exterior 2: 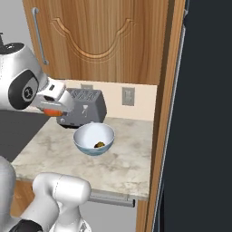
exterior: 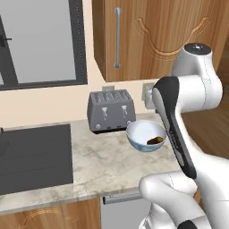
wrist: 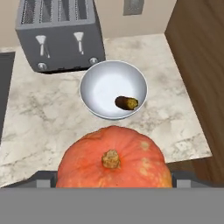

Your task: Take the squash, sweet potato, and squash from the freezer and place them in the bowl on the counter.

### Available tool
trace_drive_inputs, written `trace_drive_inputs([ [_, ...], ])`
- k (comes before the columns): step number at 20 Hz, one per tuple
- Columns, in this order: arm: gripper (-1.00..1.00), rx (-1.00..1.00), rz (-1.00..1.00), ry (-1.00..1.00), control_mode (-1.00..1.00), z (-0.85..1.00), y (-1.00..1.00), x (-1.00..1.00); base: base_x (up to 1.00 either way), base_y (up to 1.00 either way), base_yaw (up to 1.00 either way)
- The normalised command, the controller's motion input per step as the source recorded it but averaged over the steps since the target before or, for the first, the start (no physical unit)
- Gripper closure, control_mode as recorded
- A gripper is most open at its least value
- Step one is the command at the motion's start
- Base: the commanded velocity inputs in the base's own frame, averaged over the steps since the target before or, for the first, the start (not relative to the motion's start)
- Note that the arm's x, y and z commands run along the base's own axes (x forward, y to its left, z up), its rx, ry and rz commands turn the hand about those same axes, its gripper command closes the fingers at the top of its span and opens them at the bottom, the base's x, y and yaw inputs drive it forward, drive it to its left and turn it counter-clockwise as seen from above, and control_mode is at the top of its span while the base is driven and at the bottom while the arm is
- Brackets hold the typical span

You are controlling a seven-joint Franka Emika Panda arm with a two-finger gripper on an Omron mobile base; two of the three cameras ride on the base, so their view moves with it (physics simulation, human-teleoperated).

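A round orange squash (wrist: 131, 153) with a brown stem sits between my gripper's (wrist: 113, 179) fingers, which are shut on its sides. From the right base view the gripper (exterior 2: 53, 110) hangs above the counter (exterior 2: 127, 167), up and to the left of the bowl (exterior 2: 94, 137), with a strip of orange squash (exterior 2: 53, 113) under the hand. The pale blue-and-white bowl (wrist: 113, 89) stands in front of the toaster and holds a small brown sweet potato (wrist: 127, 103). The left base view also has the bowl (exterior: 145, 134) and sweet potato (exterior: 155, 141). The dark freezer (exterior 2: 208, 113) stands at the right.
A grey four-slot toaster (exterior: 111, 109) stands against the wall behind the bowl. A brown wooden cupboard (exterior 2: 104, 41) hangs above. A wooden side panel (exterior 2: 164, 113) bounds the counter on the right. A dark cooktop (exterior: 36, 152) lies at the counter's left.
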Motion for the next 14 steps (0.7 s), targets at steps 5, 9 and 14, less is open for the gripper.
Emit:
trace_drive_inputs([
  [5,1.00,0.00,0.00,0.00,-1.00,-0.80,-0.06,0.60,0.00,0.00,0.00],
  [9,1.00,0.02,0.00,0.09,-1.00,-0.47,-0.26,0.59,0.00,0.00,0.00],
  [14,1.00,0.01,0.00,0.07,-1.00,-0.34,-0.24,0.67,0.00,0.00,0.00],
])
